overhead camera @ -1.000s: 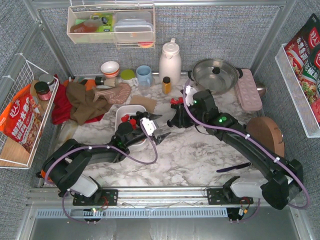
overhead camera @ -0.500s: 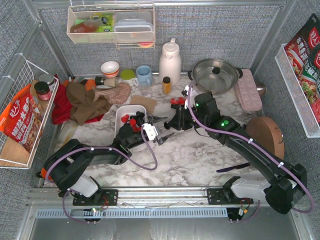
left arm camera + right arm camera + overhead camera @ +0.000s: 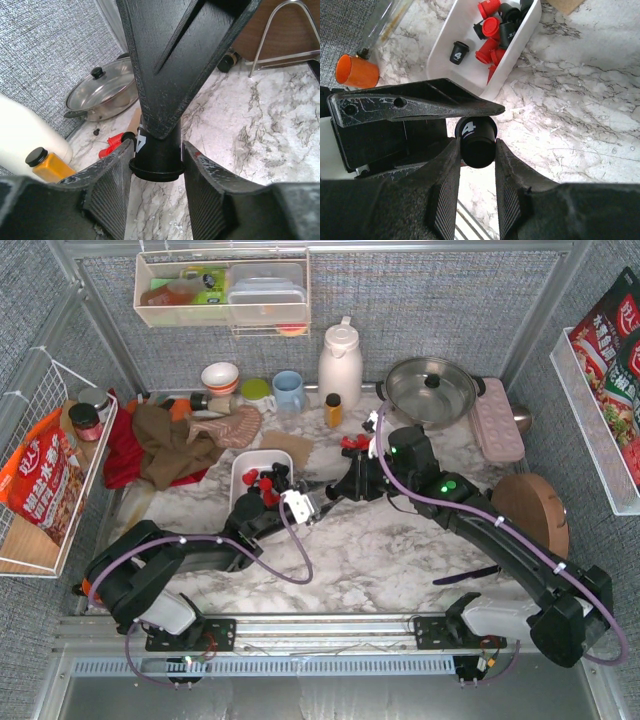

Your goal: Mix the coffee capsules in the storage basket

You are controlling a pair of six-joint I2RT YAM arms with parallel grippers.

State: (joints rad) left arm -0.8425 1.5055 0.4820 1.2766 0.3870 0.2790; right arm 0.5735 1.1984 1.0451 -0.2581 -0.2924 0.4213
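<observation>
A black coffee capsule marked "4" hangs above the marble table, right of the white storage basket, between both grippers. My right gripper is shut on its body. My left gripper is closing around its rim from the other side. In the top view the left gripper and right gripper meet tip to tip. The basket holds several red and black capsules. A few red capsules lie loose on the table behind the right gripper, and they also show in the left wrist view.
An orange-yellow bottle, white jug and lidded pan stand at the back. A pink dimpled tray and round wooden board are at the right. Cloths lie left of the basket. An orange cup is beside the basket.
My left gripper barely moved and its spread fingers began closing around the black capsule that the right gripper holds. The right gripper shifted slightly left.
</observation>
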